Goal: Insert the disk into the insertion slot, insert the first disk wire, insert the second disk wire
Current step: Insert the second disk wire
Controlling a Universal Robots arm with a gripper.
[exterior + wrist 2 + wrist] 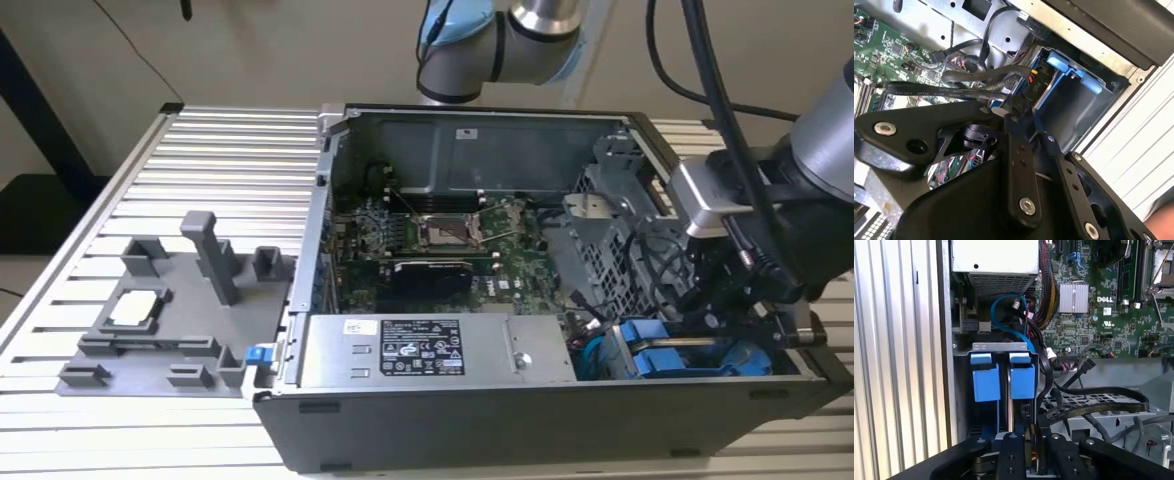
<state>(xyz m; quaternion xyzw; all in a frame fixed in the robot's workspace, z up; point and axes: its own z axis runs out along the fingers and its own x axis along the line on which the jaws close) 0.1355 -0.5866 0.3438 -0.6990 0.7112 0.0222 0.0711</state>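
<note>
Disk: blue carrier tabs (pixel 1021 380) are seen seated in the insertion slot (pixel 1004 346), at the case corner beside the power-supply box (pixel 407 350)
Count: two blue tab pairs are seen side by side in the first wrist view; one arm
Gripper: the gripper (pixel 1037 440) is lowered over the slot; its fingers (pixel 1013 460) are drawn narrow around a black cable (pixel 1041 405)
Second wrist view: a blue bay wall (pixel 1074 107) and black wires (pixel 954 92) are shown
Exterior view: a grey fixture (pixel 174 320) is shown on the bench (pixel 200 170)
</note>
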